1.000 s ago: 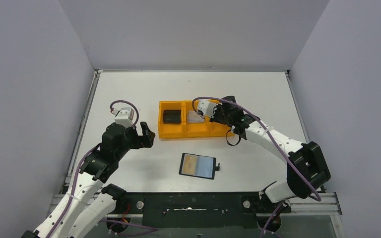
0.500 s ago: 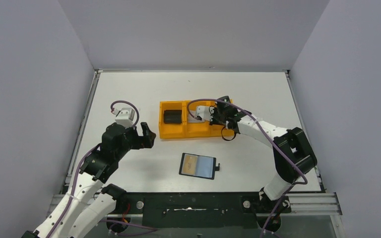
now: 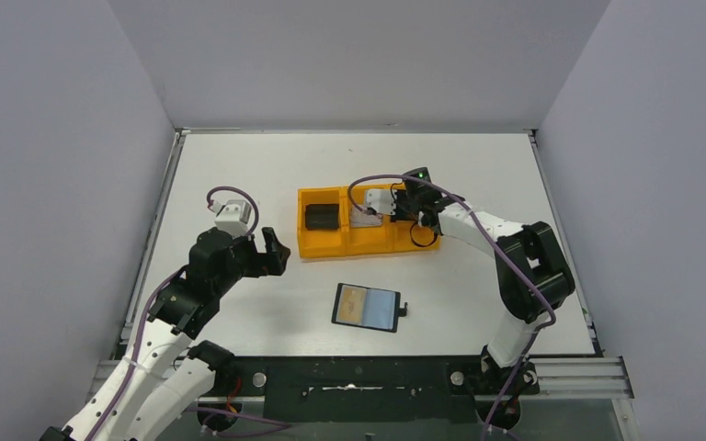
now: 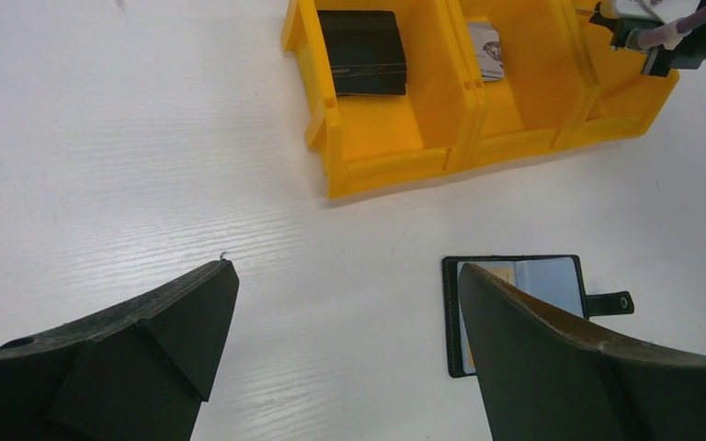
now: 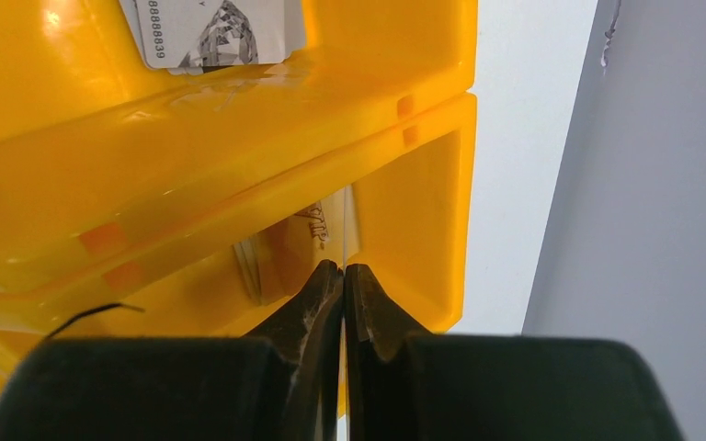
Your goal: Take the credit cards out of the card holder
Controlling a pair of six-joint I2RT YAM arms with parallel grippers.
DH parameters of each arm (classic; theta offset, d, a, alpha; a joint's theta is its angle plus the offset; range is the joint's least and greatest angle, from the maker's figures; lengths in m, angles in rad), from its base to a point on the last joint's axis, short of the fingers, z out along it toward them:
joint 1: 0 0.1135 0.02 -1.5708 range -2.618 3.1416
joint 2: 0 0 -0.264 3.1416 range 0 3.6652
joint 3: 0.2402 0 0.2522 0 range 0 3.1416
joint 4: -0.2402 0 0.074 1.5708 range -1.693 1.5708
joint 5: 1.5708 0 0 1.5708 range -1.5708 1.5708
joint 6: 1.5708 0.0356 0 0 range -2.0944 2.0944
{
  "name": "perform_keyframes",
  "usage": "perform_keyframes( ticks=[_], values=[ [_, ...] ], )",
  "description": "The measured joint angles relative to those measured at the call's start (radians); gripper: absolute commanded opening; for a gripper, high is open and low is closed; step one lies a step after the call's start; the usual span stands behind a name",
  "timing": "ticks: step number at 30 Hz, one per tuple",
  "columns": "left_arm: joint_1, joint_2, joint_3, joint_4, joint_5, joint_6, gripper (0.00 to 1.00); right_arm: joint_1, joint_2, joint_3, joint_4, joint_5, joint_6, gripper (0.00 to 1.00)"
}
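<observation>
The card holder [image 3: 366, 307] lies open on the table near the front; its blue-grey pockets [image 4: 542, 276] show a tan card edge [image 4: 494, 273] on the left side. A silvery credit card [image 3: 362, 218] [image 5: 211, 32] lies in the middle compartment of the orange tray [image 3: 340, 248]. My right gripper [image 3: 403, 219] [image 5: 343, 268] is down in the tray's right compartment. It is shut on a thin card [image 5: 343, 230] seen edge-on. My left gripper [image 3: 271, 253] [image 4: 345, 268] hangs open and empty over bare table, left of the holder.
A chunky black block [image 3: 320, 217] [image 4: 361, 52] sits in the tray's left compartment. The right arm's purple cable [image 3: 368, 182] loops above the tray. Grey walls close off the table on the left, back and right.
The right arm has folded its elbow in towards the tray and its gripper has gone down into the right compartment, still shut. The left arm has barely moved.
</observation>
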Motion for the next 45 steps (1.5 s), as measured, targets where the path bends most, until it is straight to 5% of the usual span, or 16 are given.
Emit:
perform_keyframes(
  ticks=[24,45],
  values=[
    [0.000,0.001,-0.006,0.000,0.006,0.000,0.93,-0.053,0.100,-0.003,0.134,-0.085,-0.118,0.09],
    [0.000,0.012,-0.006,0.000,0.011,0.000,0.93,-0.059,0.040,-0.039,0.135,-0.100,0.033,0.48]
  ],
)
